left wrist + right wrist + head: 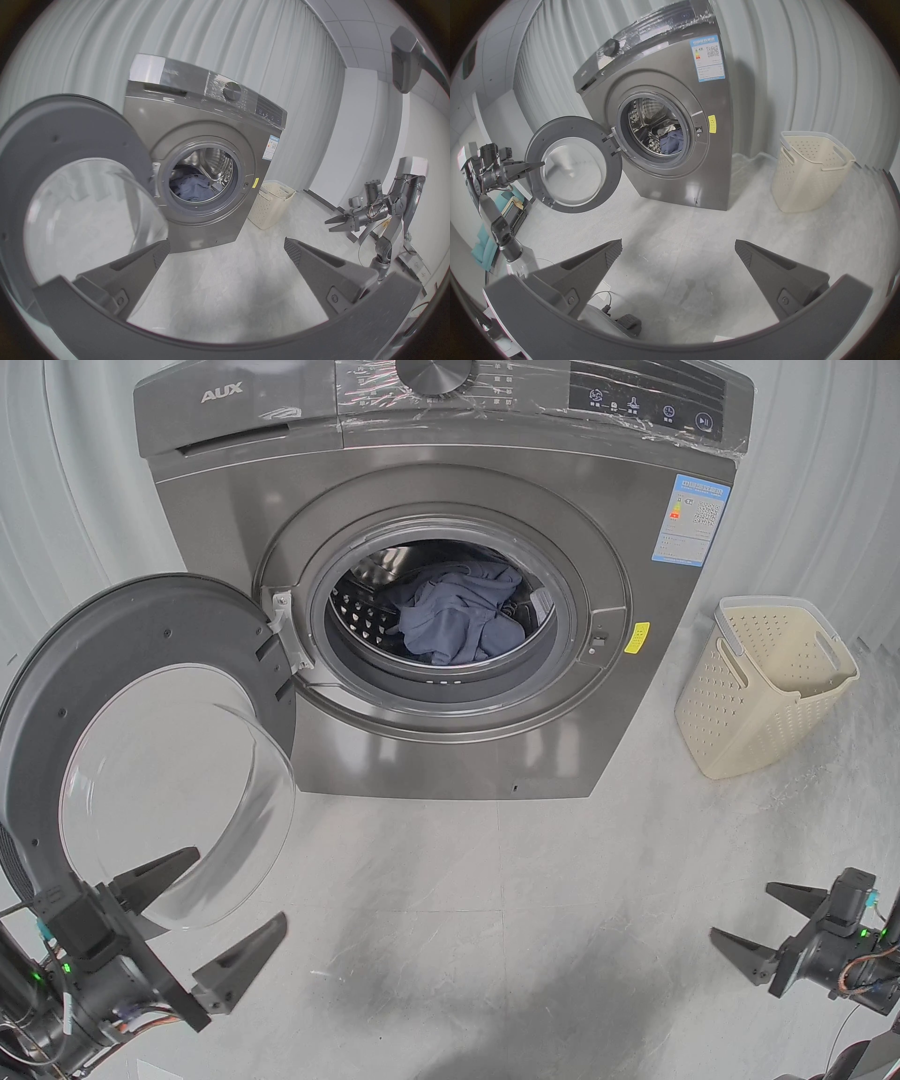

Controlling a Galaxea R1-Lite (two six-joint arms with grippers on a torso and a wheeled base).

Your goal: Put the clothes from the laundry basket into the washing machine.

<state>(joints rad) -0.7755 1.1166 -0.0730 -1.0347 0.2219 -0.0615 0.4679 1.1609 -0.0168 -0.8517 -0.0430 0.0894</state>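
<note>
You see blue-grey clothes (455, 613) in the washing machine (234, 501) at 12 o'clock, its door (112, 641) open at 9, laundry basket (722, 726) at 2, left gripper (236, 885) at 7, right gripper (741, 909) at 4, both jaws apart

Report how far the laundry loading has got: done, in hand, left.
Done: blue-grey clothes lie inside the washing machine, and the laundry basket beside it shows nothing inside, as far as its visible interior tells. In hand: nothing; the left tool, by the open door, and the right tool are both open and empty. Left: probably little beyond checking the basket's hidden bottom.
</note>
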